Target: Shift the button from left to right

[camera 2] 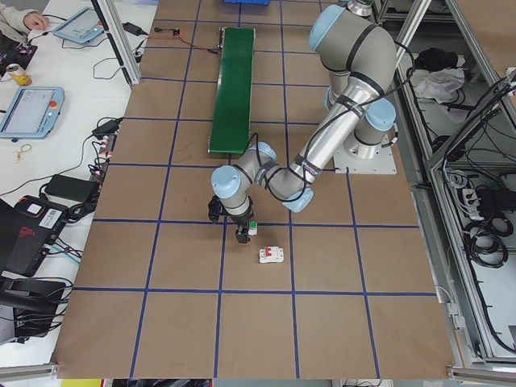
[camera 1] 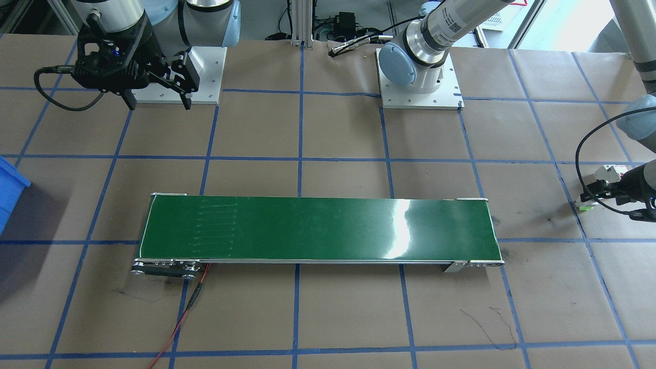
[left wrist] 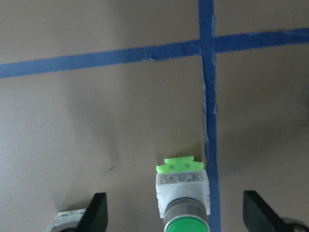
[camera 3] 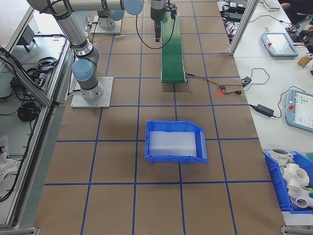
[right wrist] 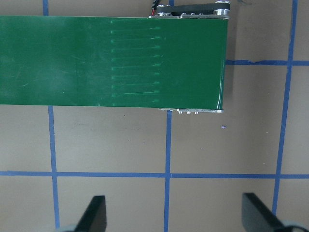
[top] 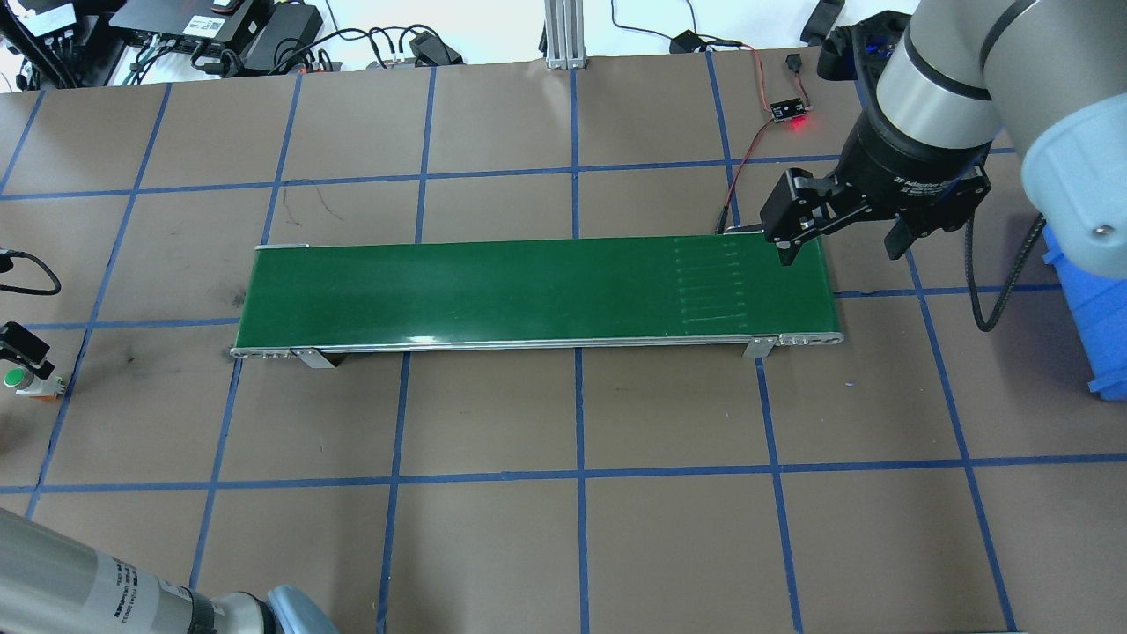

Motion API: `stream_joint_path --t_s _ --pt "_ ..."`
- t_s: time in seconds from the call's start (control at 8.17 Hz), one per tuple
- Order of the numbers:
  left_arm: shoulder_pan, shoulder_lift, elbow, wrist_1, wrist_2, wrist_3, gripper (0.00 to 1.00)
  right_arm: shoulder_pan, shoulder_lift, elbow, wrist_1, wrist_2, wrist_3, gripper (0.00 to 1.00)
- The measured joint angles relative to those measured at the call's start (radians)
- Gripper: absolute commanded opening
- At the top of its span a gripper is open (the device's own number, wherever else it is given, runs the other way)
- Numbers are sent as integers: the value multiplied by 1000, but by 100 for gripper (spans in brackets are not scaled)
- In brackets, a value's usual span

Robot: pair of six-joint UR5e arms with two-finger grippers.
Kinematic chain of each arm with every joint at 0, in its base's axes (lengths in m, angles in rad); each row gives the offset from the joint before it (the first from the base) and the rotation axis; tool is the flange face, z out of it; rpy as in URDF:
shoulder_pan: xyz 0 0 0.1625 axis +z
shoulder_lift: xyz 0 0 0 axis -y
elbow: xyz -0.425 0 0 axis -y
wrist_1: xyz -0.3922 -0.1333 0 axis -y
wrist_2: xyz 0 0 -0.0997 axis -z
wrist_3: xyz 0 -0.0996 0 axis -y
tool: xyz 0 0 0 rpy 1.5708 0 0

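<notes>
The button [left wrist: 183, 198], a green round cap on a white cube with light green trim, stands on the brown table at the robot's far left [top: 18, 379] [camera 2: 252, 227]. My left gripper [left wrist: 177, 215] is low over it and open, one finger on each side and neither touching it. In the overhead view only a bit of this gripper [top: 22, 348] shows at the left edge. My right gripper [top: 841, 251] hangs open and empty high beside the right end of the green conveyor belt [top: 528, 291]; its wrist view shows that belt end [right wrist: 145, 58] below.
A white circuit breaker with a red lever [camera 2: 271, 255] lies close beside the button. A blue bin [camera 3: 175, 142] sits beyond the conveyor's right end. A red-lit small board with wires [top: 790, 112] lies behind the belt. Blue tape marks a grid on the table.
</notes>
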Motion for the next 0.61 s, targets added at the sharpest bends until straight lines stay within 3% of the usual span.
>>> stream_joint_path --t_s 0.61 --pt "0 -8 -55 2 5 11 100 1 1 0 -2 6 0 100"
